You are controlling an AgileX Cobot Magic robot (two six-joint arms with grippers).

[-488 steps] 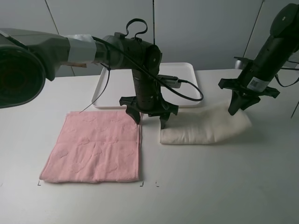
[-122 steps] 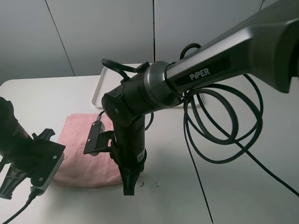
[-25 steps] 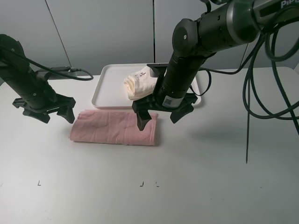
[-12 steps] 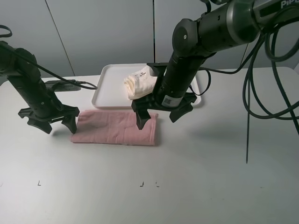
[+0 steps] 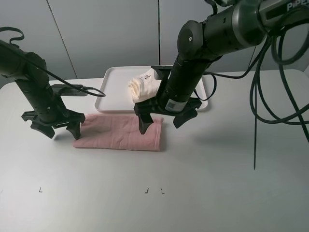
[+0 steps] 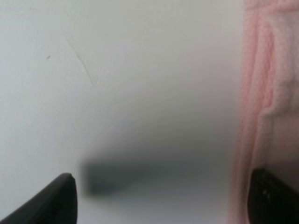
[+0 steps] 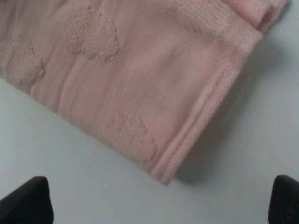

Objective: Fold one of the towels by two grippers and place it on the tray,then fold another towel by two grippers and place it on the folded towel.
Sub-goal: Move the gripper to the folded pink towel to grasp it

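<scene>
The white flat tabletop (image 5: 217, 183) fills the high view. A thick black right robot arm (image 5: 217, 29) reaches in from 2 o'clock, trailing looped black cables (image 5: 270, 96), and bends down toward the table's middle. A slimmer-looking black left robot arm (image 5: 29, 77) comes in from 9 o'clock.

The flat white rectangular plastic tray (image 5: 108, 89) with rounded corners and a low rim lies at 12 o'clock from the table's middle. The light pink terry towel (image 5: 116, 133) lies folded into a long strip on the bare table, just beside the tray's near rim at 6 o'clock from it. The cream, off-white terry towel (image 5: 142, 87) sits bundled on the tray near its middle, partly hidden by the right arm.

The black claw-like right gripper (image 5: 161, 126) stands over the pink strip's 3 o'clock end with its jaws spread wide and nothing held. Its wrist view shows the towel's (image 7: 131, 79) folded corner between the two dark fingertips (image 7: 28, 200).

The black claw-like left gripper (image 5: 62, 134) is low at the strip's 9 o'clock end, jaws also wide apart and empty. In its wrist view one finger (image 6: 271, 196) is at the pink towel's (image 6: 266, 93) edge and the other is over bare table. Whether either touches the cloth cannot be told.
</scene>
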